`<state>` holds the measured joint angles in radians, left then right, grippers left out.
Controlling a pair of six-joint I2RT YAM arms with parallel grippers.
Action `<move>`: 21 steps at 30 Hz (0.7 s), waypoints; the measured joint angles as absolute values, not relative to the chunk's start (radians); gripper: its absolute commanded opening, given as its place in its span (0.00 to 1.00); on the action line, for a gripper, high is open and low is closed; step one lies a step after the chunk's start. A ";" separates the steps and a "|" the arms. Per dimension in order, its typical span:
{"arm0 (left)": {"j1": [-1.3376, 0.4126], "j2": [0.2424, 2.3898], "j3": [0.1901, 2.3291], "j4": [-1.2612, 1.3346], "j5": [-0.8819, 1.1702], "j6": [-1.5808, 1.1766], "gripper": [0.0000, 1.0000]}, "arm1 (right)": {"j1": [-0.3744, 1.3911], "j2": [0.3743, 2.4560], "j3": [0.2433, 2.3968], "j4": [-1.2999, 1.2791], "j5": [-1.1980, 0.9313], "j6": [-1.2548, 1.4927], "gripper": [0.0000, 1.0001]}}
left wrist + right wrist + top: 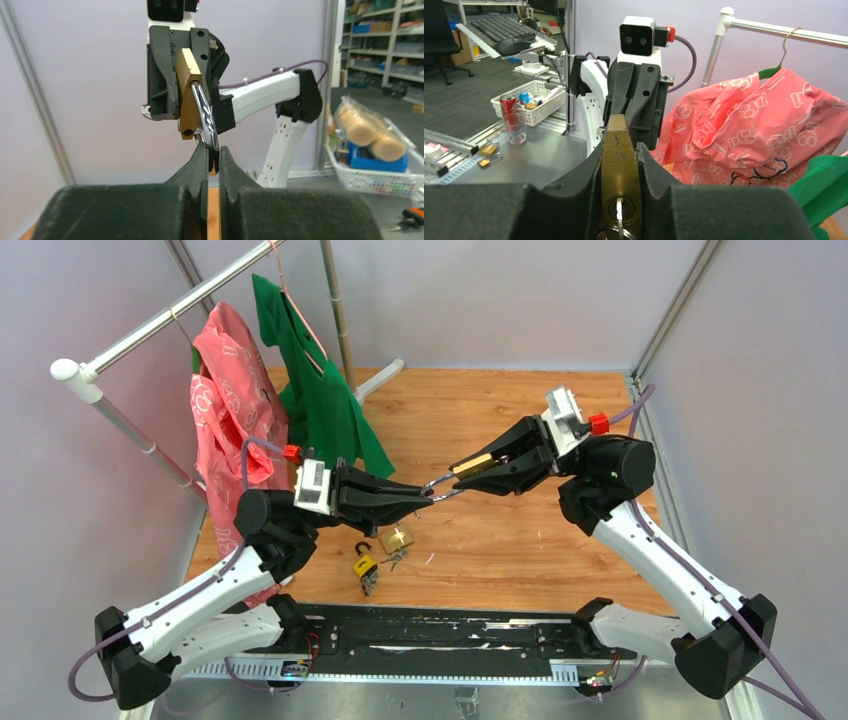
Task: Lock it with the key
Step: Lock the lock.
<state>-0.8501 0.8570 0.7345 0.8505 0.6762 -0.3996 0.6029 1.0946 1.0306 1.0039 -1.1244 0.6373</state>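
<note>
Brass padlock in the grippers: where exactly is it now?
In the top view the brass padlock is held in mid-air above the table centre, its body clamped in the right gripper and its shackle pinched by the left gripper.

One padlock [470, 466], key [619, 212] in it: above mid-tabletop [520, 540], between right fingers [515, 452] and left fingers [395, 502]. Second padlock [398, 538], third padlock [365, 567]: on tabletop beneath, side by side. Garment rail [150, 325]: rear left.
</note>
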 measured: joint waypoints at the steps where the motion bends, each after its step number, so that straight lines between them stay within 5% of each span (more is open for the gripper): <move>1: -0.853 0.847 0.735 0.820 0.674 -0.370 0.00 | 0.599 1.103 1.031 1.016 -1.143 0.641 0.00; 13: -0.874 0.778 0.735 0.610 0.582 -0.033 0.00 | 0.594 1.117 1.035 0.944 -1.166 0.631 0.00; 21: -0.875 0.782 0.735 0.595 0.584 -0.040 0.00 | 0.594 1.116 1.035 0.926 -1.163 0.632 0.00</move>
